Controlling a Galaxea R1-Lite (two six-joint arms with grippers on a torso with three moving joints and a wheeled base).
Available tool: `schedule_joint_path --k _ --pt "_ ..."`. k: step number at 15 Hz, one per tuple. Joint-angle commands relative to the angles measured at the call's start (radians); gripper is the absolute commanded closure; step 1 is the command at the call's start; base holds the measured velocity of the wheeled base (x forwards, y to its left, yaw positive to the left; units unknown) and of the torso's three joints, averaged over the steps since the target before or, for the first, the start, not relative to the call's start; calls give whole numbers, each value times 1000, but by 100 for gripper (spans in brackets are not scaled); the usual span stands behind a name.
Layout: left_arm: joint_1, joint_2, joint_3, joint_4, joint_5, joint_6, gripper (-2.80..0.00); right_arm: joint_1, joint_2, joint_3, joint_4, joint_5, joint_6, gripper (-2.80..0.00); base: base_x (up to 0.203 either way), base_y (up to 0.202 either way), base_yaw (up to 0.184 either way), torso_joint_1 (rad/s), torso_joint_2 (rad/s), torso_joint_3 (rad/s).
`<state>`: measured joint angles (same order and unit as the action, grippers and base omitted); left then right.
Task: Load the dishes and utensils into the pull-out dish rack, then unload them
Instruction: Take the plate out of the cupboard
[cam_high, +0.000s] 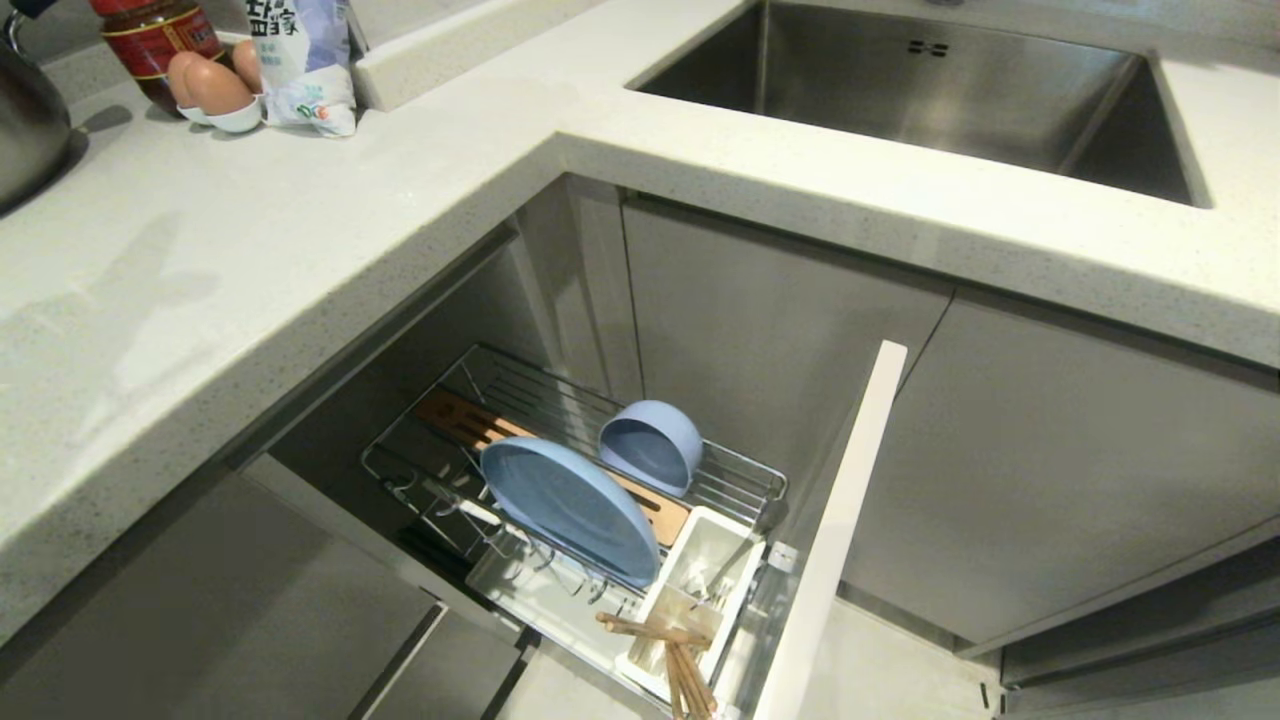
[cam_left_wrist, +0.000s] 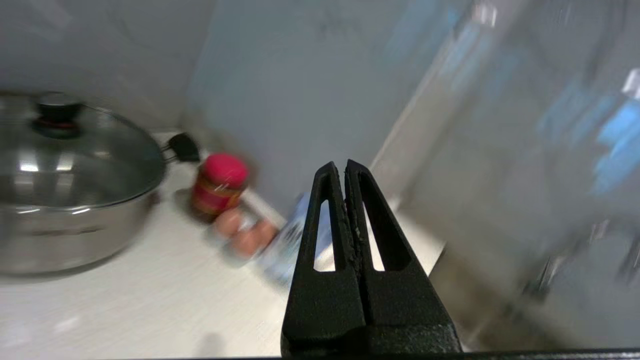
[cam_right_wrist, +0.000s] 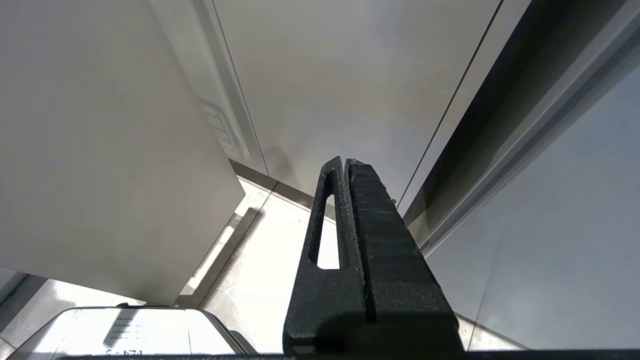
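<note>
The pull-out dish rack stands drawn out below the counter. A light-blue plate leans on edge in it, and a light-blue bowl lies on its side behind the plate. Wooden chopsticks stick out of the white utensil caddy at the rack's front; metal cutlery can be made out behind them. My left gripper is shut and empty, over the countertop near the pot. My right gripper is shut and empty, low beside the cabinet fronts. Neither arm shows in the head view.
A steel sink is set in the counter at the back right. A steel pot with glass lid, a red-capped jar, eggs and a printed bag stand at the counter's far left. The rack's pale front panel juts out.
</note>
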<state>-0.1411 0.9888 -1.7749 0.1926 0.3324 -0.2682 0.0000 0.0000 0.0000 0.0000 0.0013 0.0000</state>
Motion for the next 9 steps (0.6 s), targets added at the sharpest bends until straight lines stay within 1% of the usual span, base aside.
schedule_joint_path --k 1,3,4,5,7,9 --pt "69 -145 36 115 -65 51 0 0 0 0 0 0 0 0 0 0 0 0 0 0" --pt "124 -252 133 162 -118 131 0 0 0 0 0 0 0 0 0 0 0 0 0 0" --pt "151 -317 209 174 -148 167 0 0 0 0 0 0 0 0 0 0 0 0 0 0" --pt "170 -391 310 183 -189 205 0 0 0 0 0 0 0 0 0 0 0 0 0 0" --pt "206 -506 483 189 -250 264 0 0 0 0 0 0 0 0 0 0 0 0 0 0" --pt "226 -624 679 191 -299 298 0 0 0 0 0 0 0 0 0 0 0 0 0 0"
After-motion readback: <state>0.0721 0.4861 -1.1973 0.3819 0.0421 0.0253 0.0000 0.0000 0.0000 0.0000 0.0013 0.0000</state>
